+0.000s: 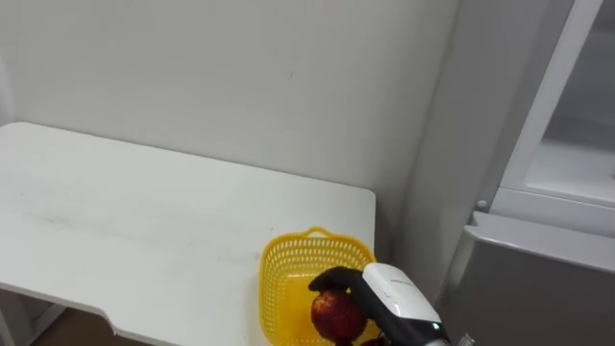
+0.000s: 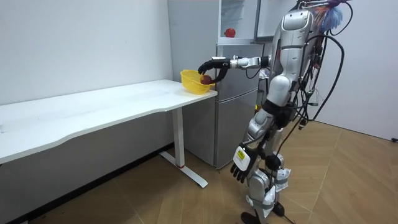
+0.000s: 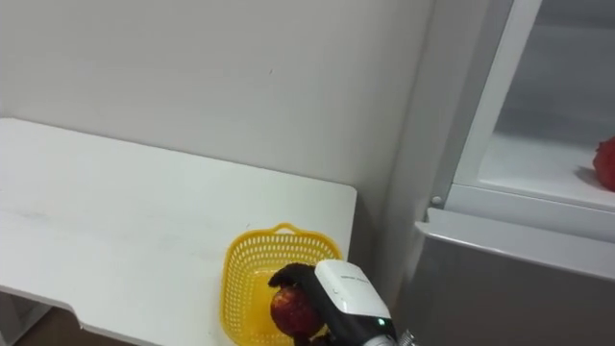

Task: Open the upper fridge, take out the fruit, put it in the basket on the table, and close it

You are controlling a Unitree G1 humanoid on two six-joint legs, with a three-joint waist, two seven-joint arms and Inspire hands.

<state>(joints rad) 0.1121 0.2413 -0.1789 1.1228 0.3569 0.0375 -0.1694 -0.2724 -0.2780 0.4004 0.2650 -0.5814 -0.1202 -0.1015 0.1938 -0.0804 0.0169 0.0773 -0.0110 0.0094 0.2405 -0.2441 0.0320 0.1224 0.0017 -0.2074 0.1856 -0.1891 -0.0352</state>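
A yellow mesh basket stands at the right end of the white table, close to the fridge. My right hand reaches into it from the lower right, its dark fingers curled over a red apple held low inside the basket. The room view has the same hand at the basket, with the arm stretched out level. The upper fridge compartment stands open, and another red fruit lies on its shelf. My left hand hangs relaxed by my thigh.
I stand in front of the fridge, beside the table's right end. The lower fridge door is closed, just right of the basket. A white wall runs behind the table. Wooden floor lies around me.
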